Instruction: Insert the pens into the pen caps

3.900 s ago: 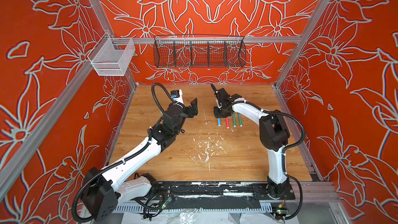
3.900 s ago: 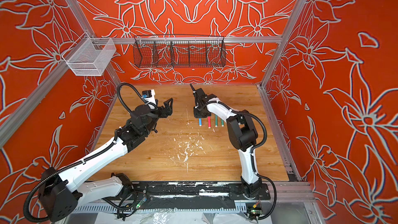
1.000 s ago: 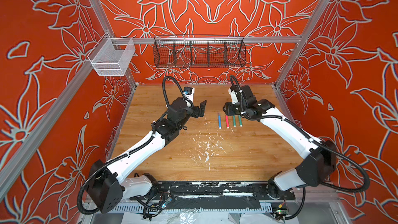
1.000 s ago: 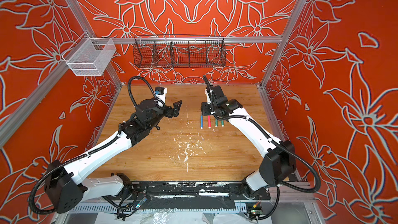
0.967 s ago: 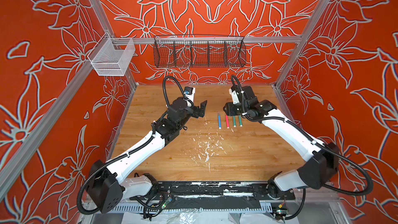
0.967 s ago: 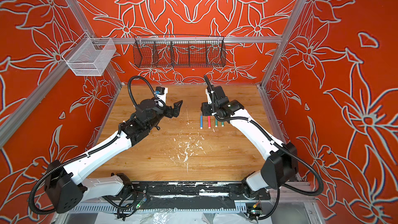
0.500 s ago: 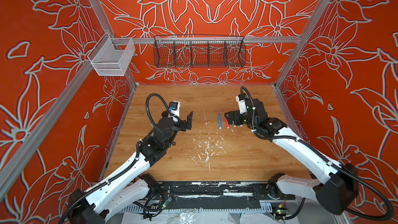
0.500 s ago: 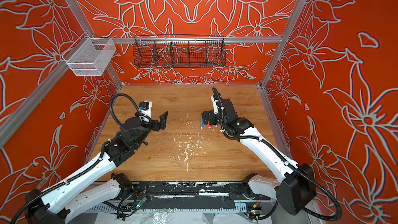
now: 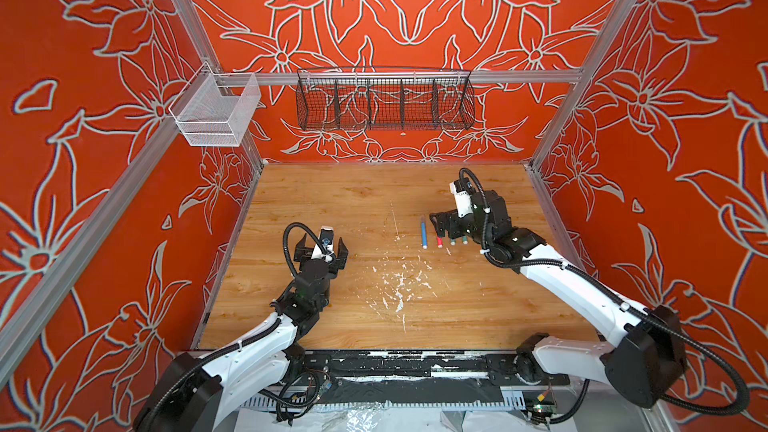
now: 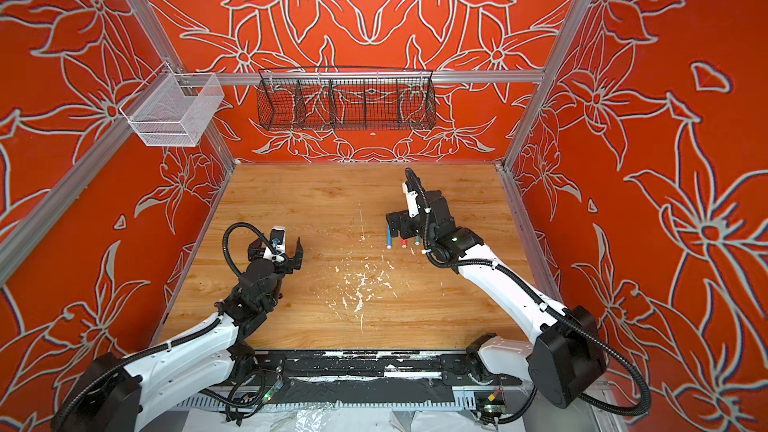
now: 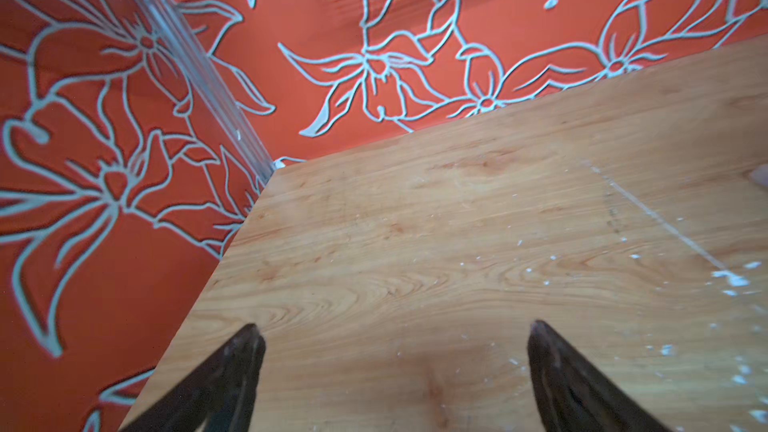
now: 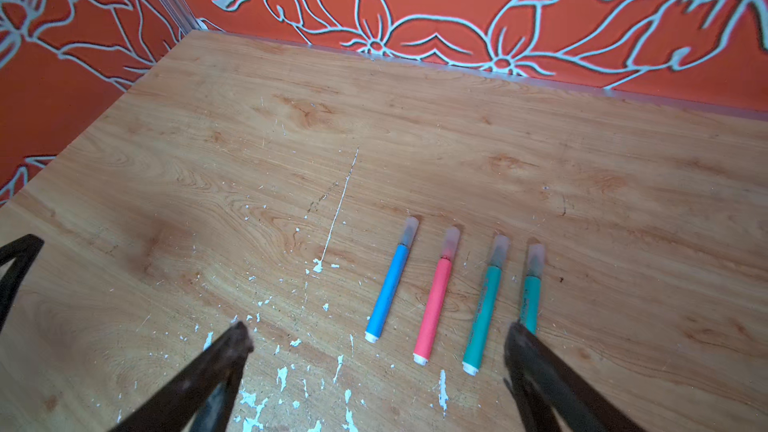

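Orange flowered walls, scuffed wooden table. Left hand hangs wide open and empty over bare wood. Right of middle, the four pens lie in a row, and their caps look already on. Right hand is wide open high above them. I'd lift straight away, no nudging the row.
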